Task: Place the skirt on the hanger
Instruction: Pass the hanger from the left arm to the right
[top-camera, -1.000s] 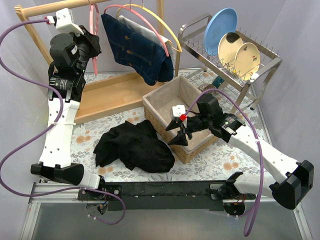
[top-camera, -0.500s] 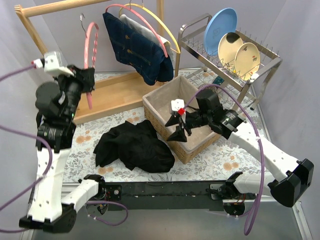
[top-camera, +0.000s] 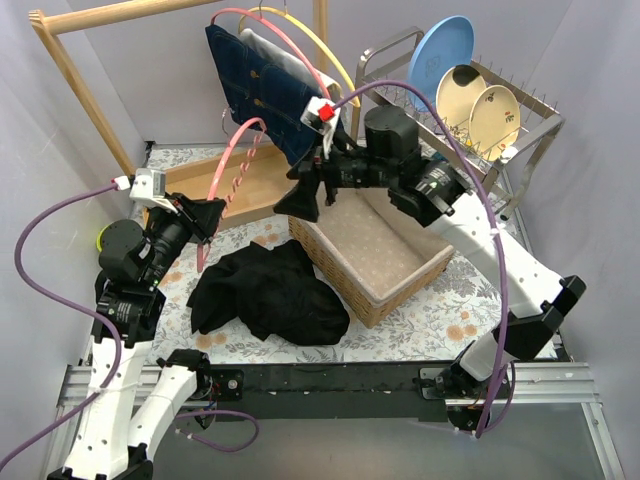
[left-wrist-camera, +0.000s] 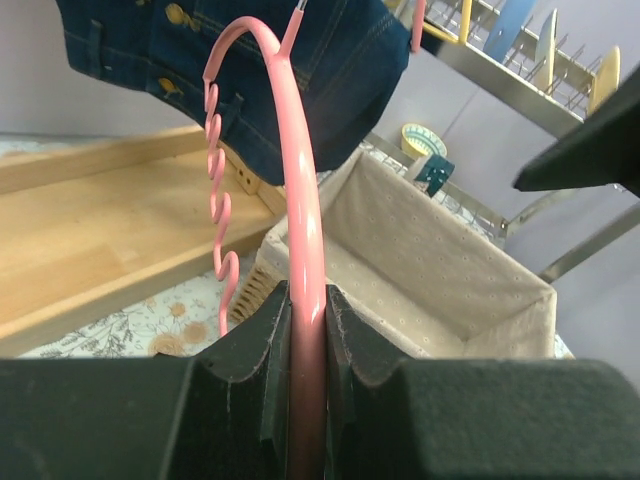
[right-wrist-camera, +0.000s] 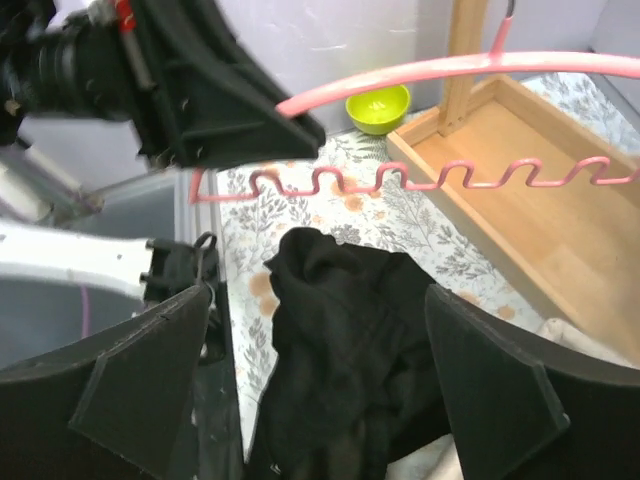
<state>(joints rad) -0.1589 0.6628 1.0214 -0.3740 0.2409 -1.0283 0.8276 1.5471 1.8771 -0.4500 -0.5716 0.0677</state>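
**Hanger in the left grip, skirt loose on the counter**

My left end effector (left-wrist-camera: 307, 318) is pressed together on the pink hanger (top-camera: 236, 160), pinching its smooth curved arm near one end. From the left wrist I see the fingers (left-wrist-camera: 250, 345) tight against both sides of the rod. The hanger is tilted, its hook end up toward the denim garment (top-camera: 262, 92) on the wooden rack (top-camera: 205, 190) and its wavy bar on the left side.

The skirt (top-camera: 268, 295) is a crumpled black heap on the floral counter (top-camera: 440, 318), just beside the near-left wall of the wicker basket (top-camera: 345, 280); from overhead they look to be touching. No end effector has hold of it. It lies below and to the right of my left end effector, apart from it. The gripped end of the hanger comes down close to the skirt's far-left edge in the overhead view, but the right wrist view shows a gap between the wavy bar and the cloth.

My right end effector (top-camera: 306, 196) is spread wide and holds nothing. It hangs over the basket's far-left corner, facing the hanger. In its own view the skirt (right-wrist-camera: 350, 330) lies between its two fingers (right-wrist-camera: 140, 390), lower down, with the hanger (right-wrist-camera: 450, 68) across the top and a green bowl (right-wrist-camera: 378, 104) beyond.

A dish rack (top-camera: 500, 165) with plates stands at far right.
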